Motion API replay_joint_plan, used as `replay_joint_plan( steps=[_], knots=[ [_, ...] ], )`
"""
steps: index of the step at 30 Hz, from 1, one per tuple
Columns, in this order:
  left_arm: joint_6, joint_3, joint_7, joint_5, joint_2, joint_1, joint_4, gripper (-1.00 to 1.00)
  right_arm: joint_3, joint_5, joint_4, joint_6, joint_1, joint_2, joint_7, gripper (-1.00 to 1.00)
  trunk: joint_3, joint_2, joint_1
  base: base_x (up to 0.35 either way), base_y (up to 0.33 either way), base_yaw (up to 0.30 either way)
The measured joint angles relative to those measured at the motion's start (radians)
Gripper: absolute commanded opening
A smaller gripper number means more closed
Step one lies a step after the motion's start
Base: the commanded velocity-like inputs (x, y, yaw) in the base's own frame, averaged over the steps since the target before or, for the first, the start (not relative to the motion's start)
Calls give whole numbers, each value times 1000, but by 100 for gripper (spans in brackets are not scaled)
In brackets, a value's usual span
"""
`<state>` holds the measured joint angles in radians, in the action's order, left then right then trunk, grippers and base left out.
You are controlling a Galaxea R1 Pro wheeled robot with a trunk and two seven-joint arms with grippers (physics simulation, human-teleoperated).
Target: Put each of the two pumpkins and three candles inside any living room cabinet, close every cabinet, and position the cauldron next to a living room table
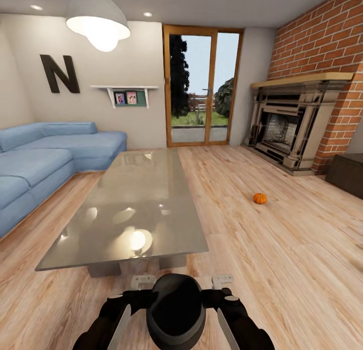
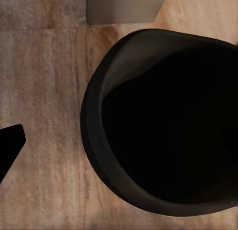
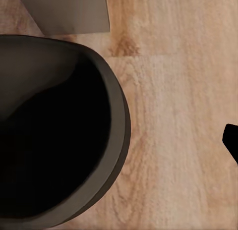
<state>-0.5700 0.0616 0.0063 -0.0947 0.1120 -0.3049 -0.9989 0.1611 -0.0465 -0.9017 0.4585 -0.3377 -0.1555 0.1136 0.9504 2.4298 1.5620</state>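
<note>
While you hold the cauldron [image 1: 175, 309] low between both arms, its black belly sits just short of the near edge of the table [image 1: 133, 199], whose slanted base [image 2: 126, 7] stands just beyond the pot's rim in both wrist views. Your left gripper [image 1: 143, 281] and right gripper [image 1: 222, 280] flank the pot at either side; I cannot tell whether their jaws are clamped on the rim or loose. One pumpkin [image 1: 260, 198] lies alone on the wooden floor [image 1: 282, 259], well apart from your right jaws and beyond them. One blue sofa [image 1: 45, 161] stands past the table's far-left side, one fireplace [image 1: 295, 126] along the brick wall, and a dark low unit [image 1: 348, 175] at the right edge. Bare boards stretch openly right of the table.
</note>
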Motion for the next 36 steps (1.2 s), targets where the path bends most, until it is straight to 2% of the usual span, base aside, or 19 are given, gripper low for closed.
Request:
replay_joint_plan(
  steps=[36],
  knots=[
    [-1, 1, 1, 1, 2, 0, 0, 100, -2, -1, 1, 2, 0, 0, -3, 100, -113, -252, -138, -69, 0, 0]
  ],
)
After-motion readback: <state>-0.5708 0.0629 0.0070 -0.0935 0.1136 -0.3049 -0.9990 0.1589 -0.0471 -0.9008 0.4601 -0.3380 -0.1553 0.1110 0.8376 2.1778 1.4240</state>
